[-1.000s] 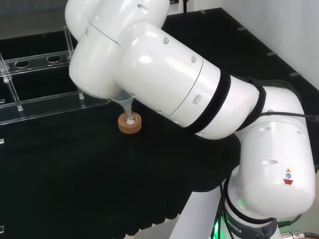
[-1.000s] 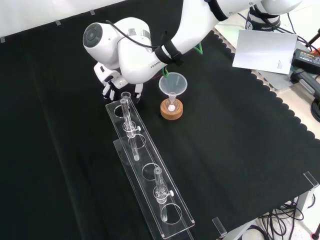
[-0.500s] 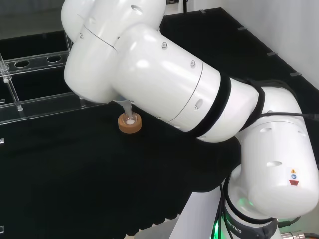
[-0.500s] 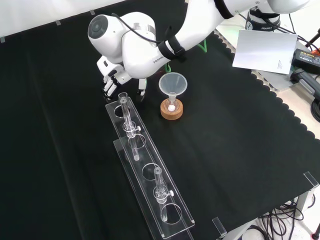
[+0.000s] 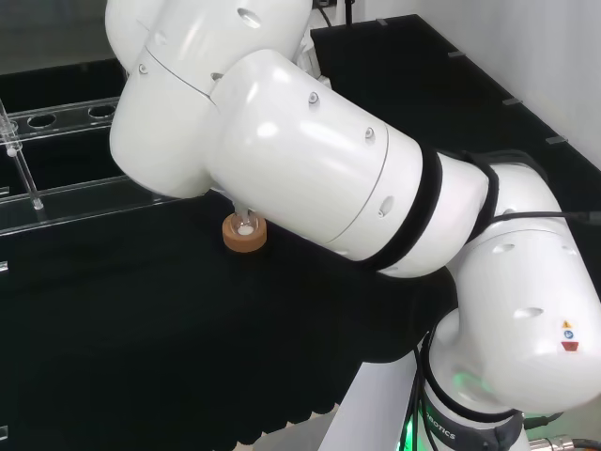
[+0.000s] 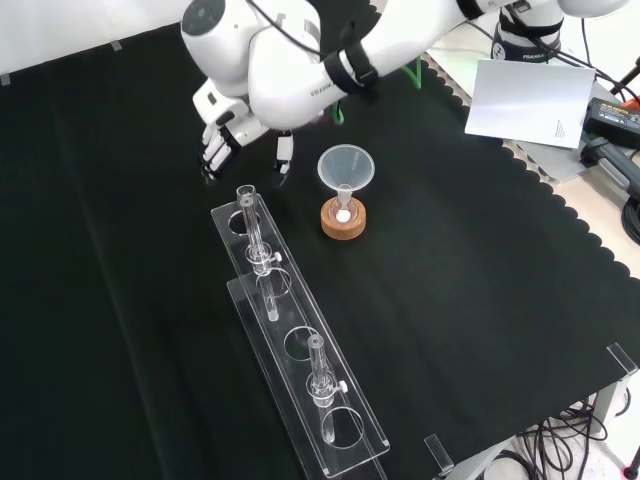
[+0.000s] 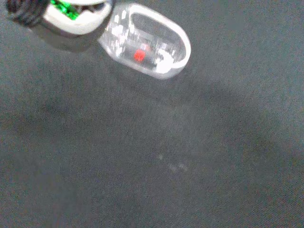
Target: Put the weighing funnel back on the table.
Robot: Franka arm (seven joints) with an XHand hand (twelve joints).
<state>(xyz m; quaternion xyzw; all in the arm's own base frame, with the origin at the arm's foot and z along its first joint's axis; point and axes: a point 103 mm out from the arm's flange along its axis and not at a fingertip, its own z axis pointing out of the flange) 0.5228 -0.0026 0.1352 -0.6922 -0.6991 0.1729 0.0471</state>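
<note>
Front view: the black and white robot hand (image 6: 225, 125) hangs over the black-cloth desk (image 6: 480, 280), up-left of the big clear cone funnel (image 6: 346, 167). Wrist view: the small clear scoop-shaped weighing funnel (image 7: 147, 40) shows just beside the hand; whether the hand grips it cannot be told.

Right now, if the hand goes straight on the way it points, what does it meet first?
Probably the black cloth: the hand points down at a bare patch just past the clear rack's end. How high it hangs is unclear.

Glossy white rounded arm links (image 5: 310, 160), black joint bands (image 5: 418, 211), small screws (image 5: 369, 134), black-and-white hand (image 6: 222, 130).
</note>
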